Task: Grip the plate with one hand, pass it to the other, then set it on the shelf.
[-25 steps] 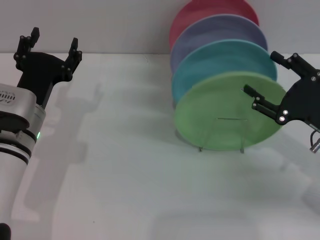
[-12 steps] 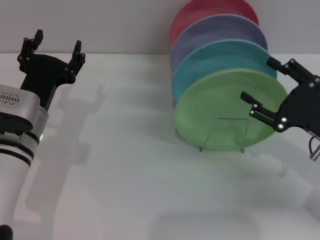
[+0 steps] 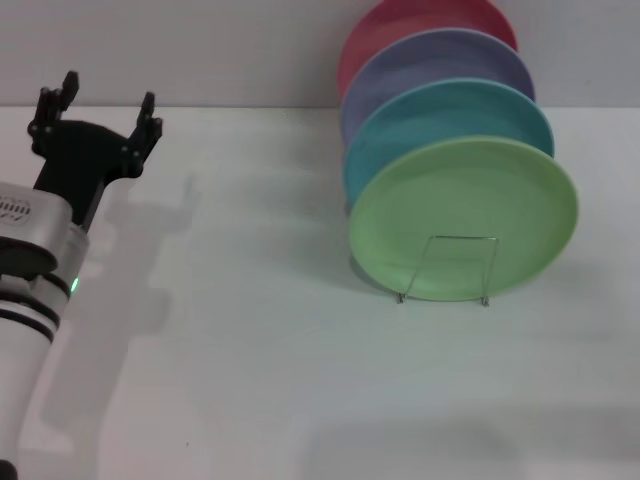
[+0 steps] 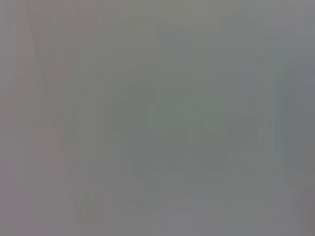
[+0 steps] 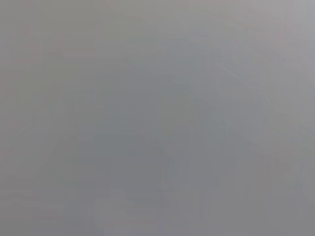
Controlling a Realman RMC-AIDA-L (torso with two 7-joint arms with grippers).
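Note:
The light green plate (image 3: 463, 218) stands upright in the frontmost slot of the silver wire shelf (image 3: 447, 268), at the right of the table in the head view. My left gripper (image 3: 97, 108) is open and empty, far to the left of the plate near the back of the table. My right gripper is out of view. Both wrist views show only grey blur.
Behind the green plate, a teal-blue plate (image 3: 440, 120), a lavender plate (image 3: 430, 65) and a red plate (image 3: 400, 25) stand upright in the same rack. The white table (image 3: 250, 350) spreads in front, with a wall behind.
My right gripper has drawn back from the green plate's right edge and left the view. The plate stays in the rack. My left gripper has shifted slightly.

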